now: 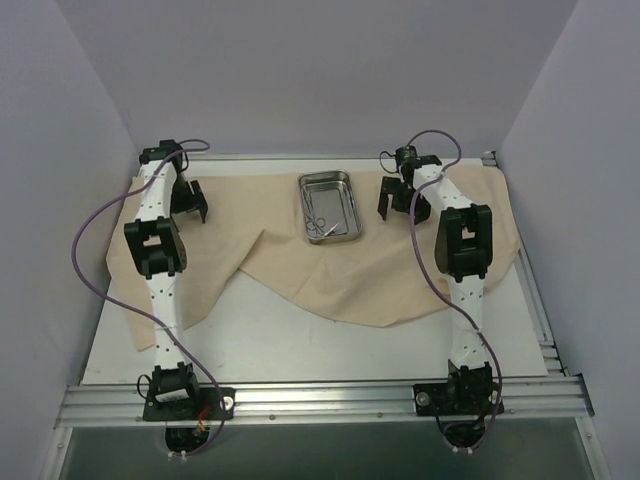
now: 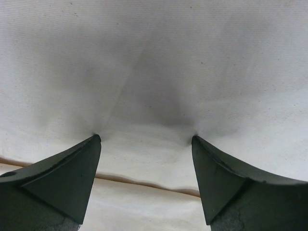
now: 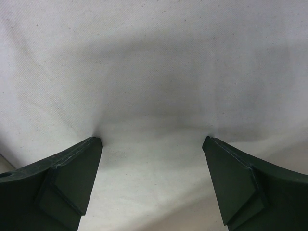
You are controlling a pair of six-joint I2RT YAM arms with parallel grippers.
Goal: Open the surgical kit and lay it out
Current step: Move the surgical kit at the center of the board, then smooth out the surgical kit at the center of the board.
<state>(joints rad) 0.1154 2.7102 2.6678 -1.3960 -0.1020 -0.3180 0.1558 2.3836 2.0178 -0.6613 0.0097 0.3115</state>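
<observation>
The beige cloth wrap [image 1: 300, 270] lies spread over the back of the table, its near edge wavy and folded. The shiny steel tray [image 1: 330, 207] sits on it at the middle back with thin metal instruments [image 1: 320, 222] inside. My left gripper [image 1: 190, 208] is open, its tips pressing down on the cloth [image 2: 154, 72] at the back left; a fold edge runs between the fingers [image 2: 67, 178]. My right gripper [image 1: 395, 205] is open, its tips on the cloth [image 3: 154, 72] just right of the tray.
White tabletop [image 1: 300, 350] shows in front of the cloth. Grey walls close in the left, back and right sides. A metal rail [image 1: 320, 400] runs along the near edge by the arm bases.
</observation>
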